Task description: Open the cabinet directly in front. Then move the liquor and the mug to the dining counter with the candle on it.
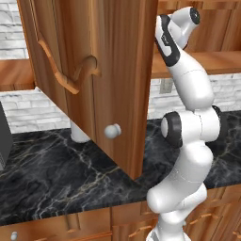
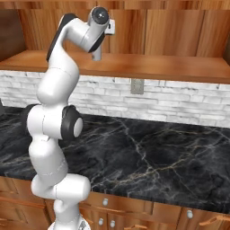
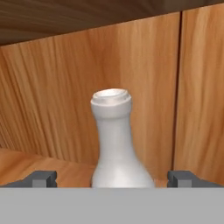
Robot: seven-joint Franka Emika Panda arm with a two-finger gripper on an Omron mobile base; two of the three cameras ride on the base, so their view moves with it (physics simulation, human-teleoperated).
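The cabinet stands open, and its left door (image 1: 117,70) with a round silver knob (image 1: 112,131) swings out toward me. The liquor (image 3: 114,140), a whitish-grey bottle with a narrow neck, stands on the wooden shelf (image 3: 22,166) against the cabinet's back panel. My gripper (image 3: 113,178) is open, one dark fingertip (image 3: 43,178) on each side of the bottle's body and clear of it. In the right base view the hand (image 2: 99,19) reaches in above the shelf (image 2: 148,66), with the liquor (image 2: 95,54) just under it. The mug and the dining counter are out of view.
A narrow black marble counter (image 2: 157,152) with a white brick backsplash (image 2: 179,101) runs below the cabinet, with wooden drawer fronts (image 2: 134,209) under it. The open door overhangs this counter at the left. A whitish cylinder's base (image 1: 79,134) stands behind the door. A dark object (image 1: 4,139) sits at the far left.
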